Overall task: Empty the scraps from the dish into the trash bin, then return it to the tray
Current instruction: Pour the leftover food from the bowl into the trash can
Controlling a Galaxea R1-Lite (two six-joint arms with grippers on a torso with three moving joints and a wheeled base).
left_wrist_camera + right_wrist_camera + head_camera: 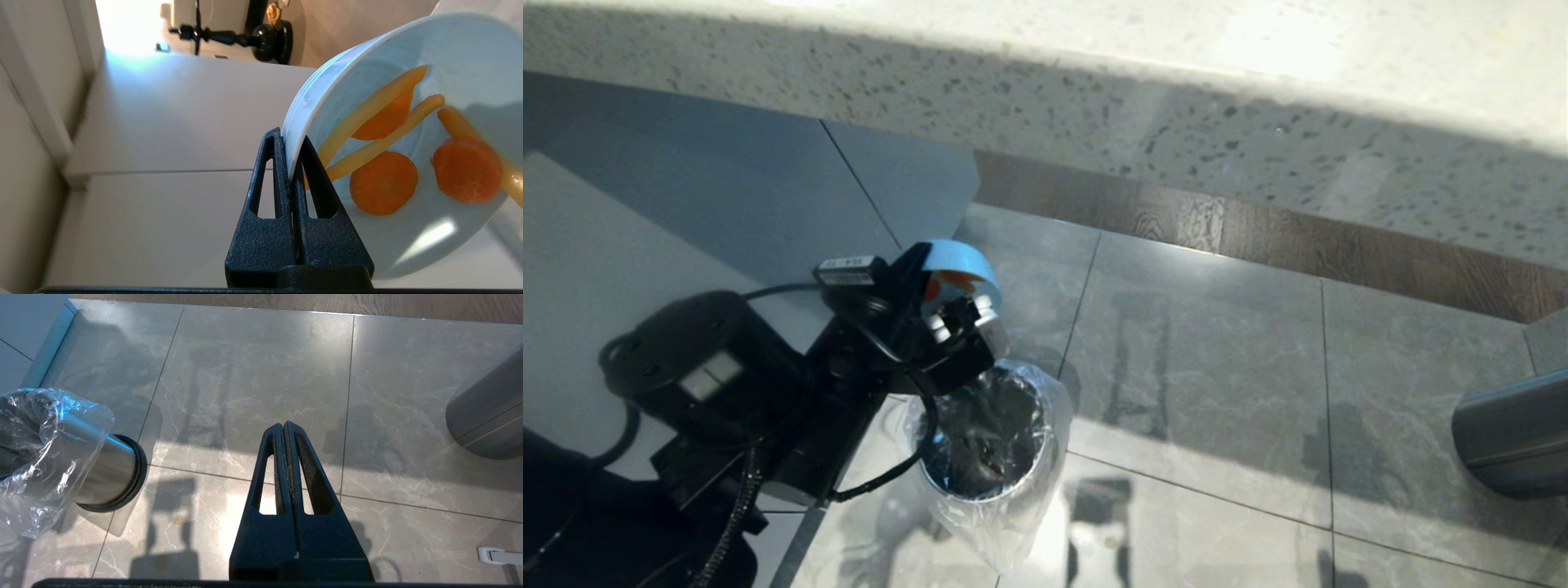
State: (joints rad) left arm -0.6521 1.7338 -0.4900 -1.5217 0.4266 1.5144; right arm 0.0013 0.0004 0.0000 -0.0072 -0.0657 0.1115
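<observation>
My left gripper is shut on the rim of the dish, a small pale blue-white bowl, with one finger inside and one outside. The dish is tipped steeply on its side. The scraps still lie in it: orange carrot slices and pale yellow sticks. In the head view the tilted dish hangs just above and behind the trash bin, a shiny metal cylinder lined with a crinkly clear bag that stands on the floor. My right gripper hangs shut and empty over the floor tiles, to the right of the trash bin. The tray is out of view.
A dark brushed-steel cylinder stands on the floor at the right. A speckled stone counter edge runs across the back, with a wooden strip below it. Grey cabinet panels close off the left side. Grey tiles lie between the bin and the cylinder.
</observation>
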